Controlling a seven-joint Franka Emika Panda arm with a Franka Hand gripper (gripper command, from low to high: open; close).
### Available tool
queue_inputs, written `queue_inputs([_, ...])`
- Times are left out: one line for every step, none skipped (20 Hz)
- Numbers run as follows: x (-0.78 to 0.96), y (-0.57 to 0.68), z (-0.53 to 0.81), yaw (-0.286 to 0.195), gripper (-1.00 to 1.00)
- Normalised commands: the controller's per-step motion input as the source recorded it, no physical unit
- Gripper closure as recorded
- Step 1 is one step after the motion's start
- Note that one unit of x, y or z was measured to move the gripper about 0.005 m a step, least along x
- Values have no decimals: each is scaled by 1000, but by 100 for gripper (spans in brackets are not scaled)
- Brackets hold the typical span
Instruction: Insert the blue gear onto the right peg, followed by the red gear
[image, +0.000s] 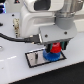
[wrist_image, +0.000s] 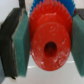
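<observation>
Red gear between fingers — over blue gear

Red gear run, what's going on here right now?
The Panda's hand is shut on the red gear, its green pads pressing the gear's two sides. It is low over the grey plate, directly above the blue gear, which already lies on the plate. In the wrist view the blue gear shows just behind the red one. The right peg itself is hidden, so whether the red gear is seated yet cannot be told.
</observation>
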Motion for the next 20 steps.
queue_inputs([231, -66, 277, 0, 100])
queue_inputs([243, -77, 366, 0, 100])
queue_inputs([294, -117, 369, 0, 100])
queue_inputs([280, -111, 434, 0, 100])
queue_inputs([283, -109, 329, 0, 100])
queue_inputs([214, -66, 343, 0, 100])
queue_inputs([140, -49, 229, 0, 100])
queue_inputs([0, -40, 120, 0, 100])
queue_inputs([174, -259, -77, 0, 100])
queue_inputs([141, -190, -48, 0, 100])
queue_inputs([121, -151, -49, 0, 100])
queue_inputs([131, -87, -24, 0, 100])
queue_inputs([100, -77, -63, 0, 100])
queue_inputs([65, -120, -125, 0, 100])
queue_inputs([50, -169, -180, 0, 100])
queue_inputs([12, -211, -284, 0, 100])
queue_inputs([124, -239, -158, 0, 100])
queue_inputs([124, -249, -226, 0, 100])
queue_inputs([97, -206, -250, 0, 100])
queue_inputs([88, -216, -268, 0, 100])
